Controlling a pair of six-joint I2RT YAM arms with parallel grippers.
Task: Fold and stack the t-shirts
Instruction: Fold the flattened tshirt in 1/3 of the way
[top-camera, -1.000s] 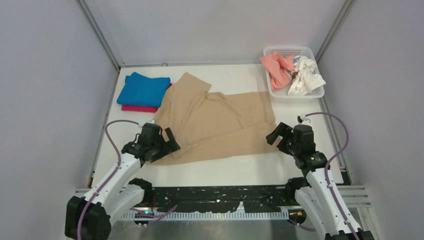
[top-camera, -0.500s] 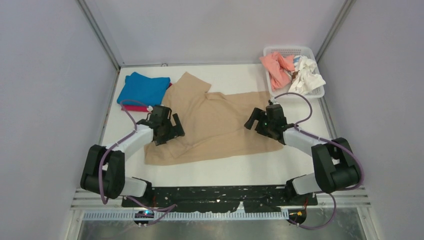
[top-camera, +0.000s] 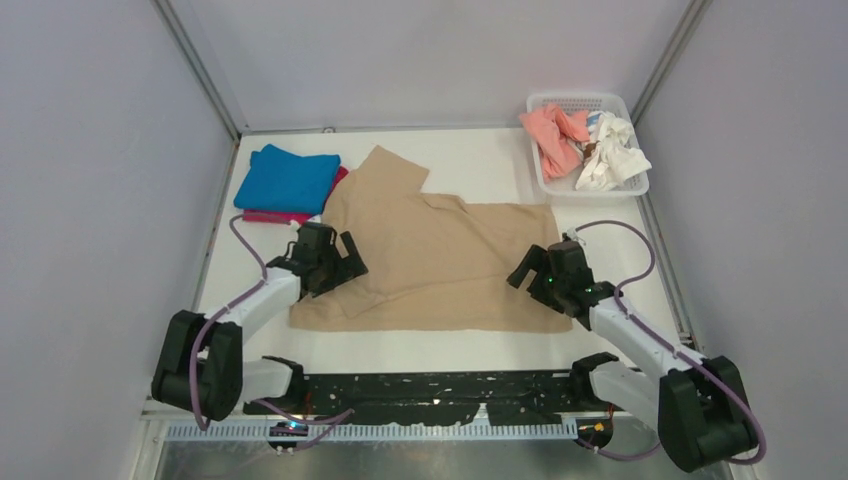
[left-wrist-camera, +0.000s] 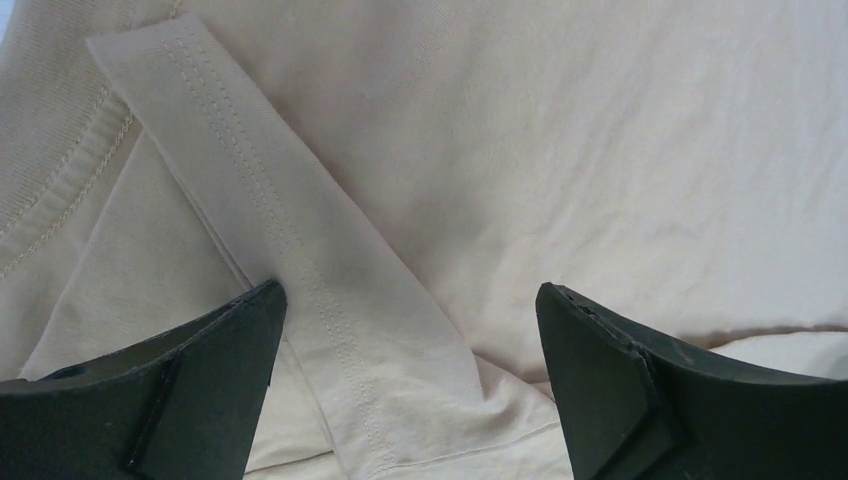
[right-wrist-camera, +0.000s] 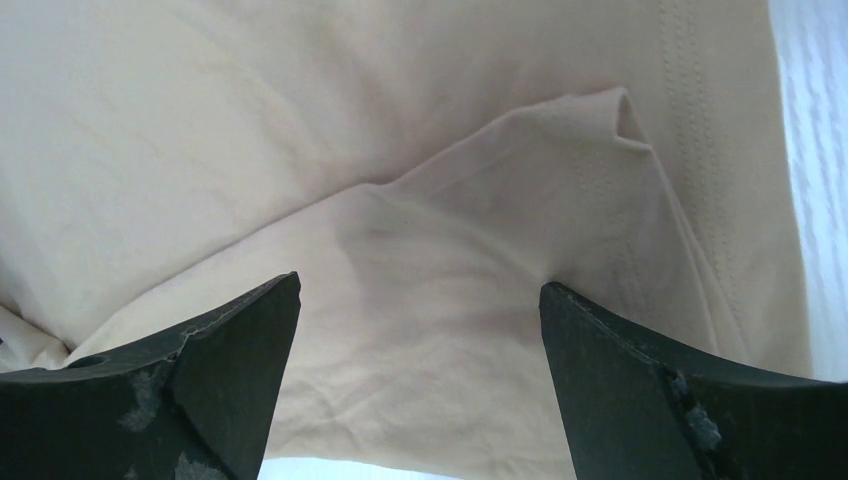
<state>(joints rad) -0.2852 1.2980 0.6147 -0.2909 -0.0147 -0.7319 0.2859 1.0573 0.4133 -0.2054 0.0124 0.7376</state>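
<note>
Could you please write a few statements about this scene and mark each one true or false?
1. The tan t-shirt lies spread on the table between the two arms. True.
2. The left gripper is shut on the tan cloth. False: its jaws stand open over the cloth and grip nothing.
3. The blue t-shirt lies folded on top of the magenta t-shirt at the far left. True.
4. The basket is empty. False: it holds the salmon-pink t-shirt and the white t-shirt, both crumpled.
5. The right gripper is open over the tan shirt near its edge. True.
</note>
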